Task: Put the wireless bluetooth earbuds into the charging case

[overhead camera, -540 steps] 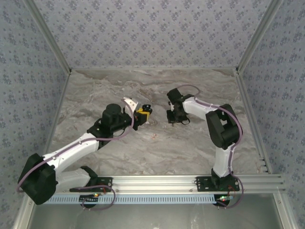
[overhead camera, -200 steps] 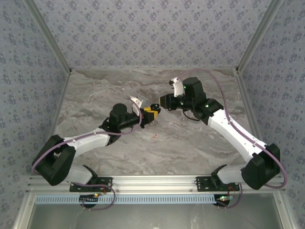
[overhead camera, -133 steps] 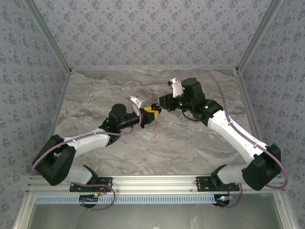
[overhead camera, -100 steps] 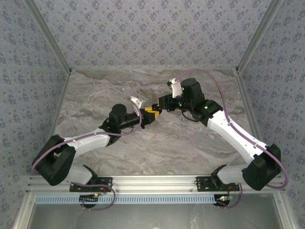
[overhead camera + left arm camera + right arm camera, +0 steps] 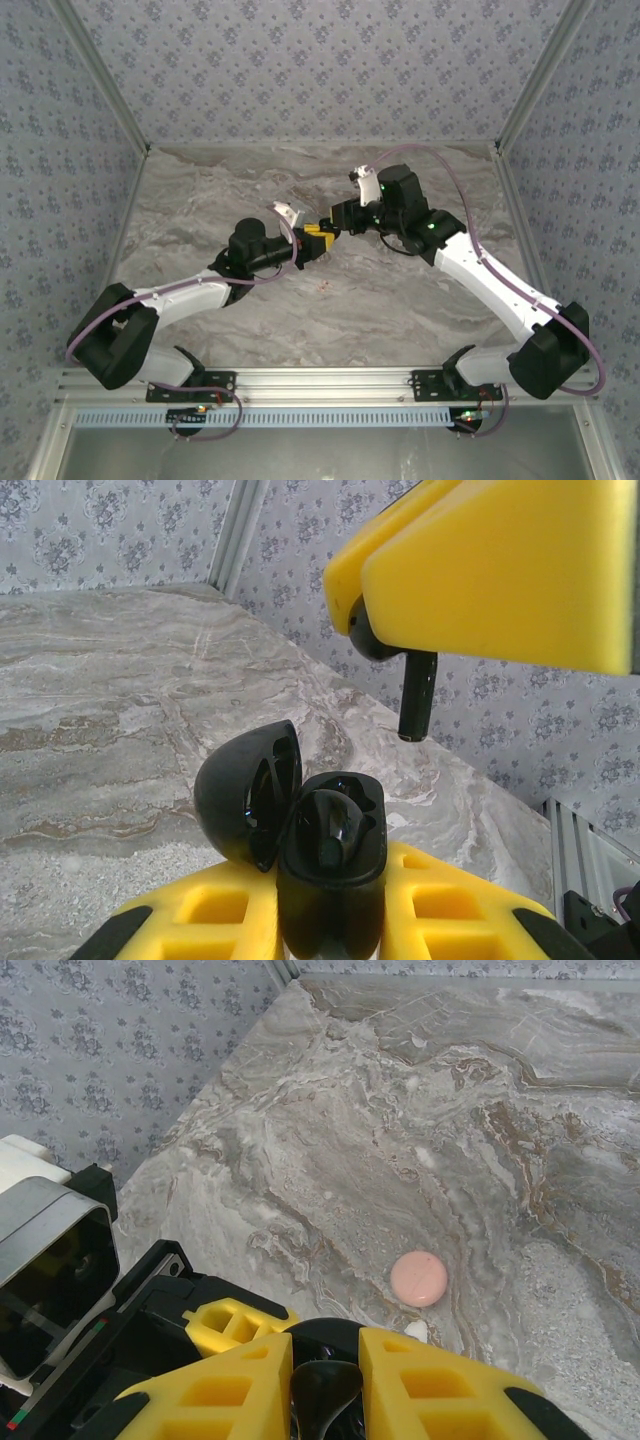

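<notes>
The charging case [image 5: 335,880] is a black clamshell, not the pink disc. It stands upright between my left gripper's [image 5: 330,915] yellow fingers [image 5: 455,905], which are shut on it. Its lid [image 5: 245,790] is swung open to the left, and one black earbud [image 5: 325,830] sits inside. The second earbud [image 5: 415,695] hangs stem-down a little above the case, up and to the right of it. My right gripper [image 5: 325,1400] is shut on this earbud [image 5: 325,1392], with the case [image 5: 325,1332] directly beyond it. In the top view the left gripper [image 5: 312,241] and right gripper [image 5: 335,221] meet tip to tip mid-table.
A salmon-pink disc [image 5: 418,1278] lies flat on the marble table [image 5: 470,1120], with a small white fleck [image 5: 417,1331] beside it. Patterned walls and aluminium rails [image 5: 530,250] enclose the table on three sides.
The right arm swung in and raised its gripper toward the left one. Over the last second the right gripper crept left with its earbud toward the open case.
</notes>
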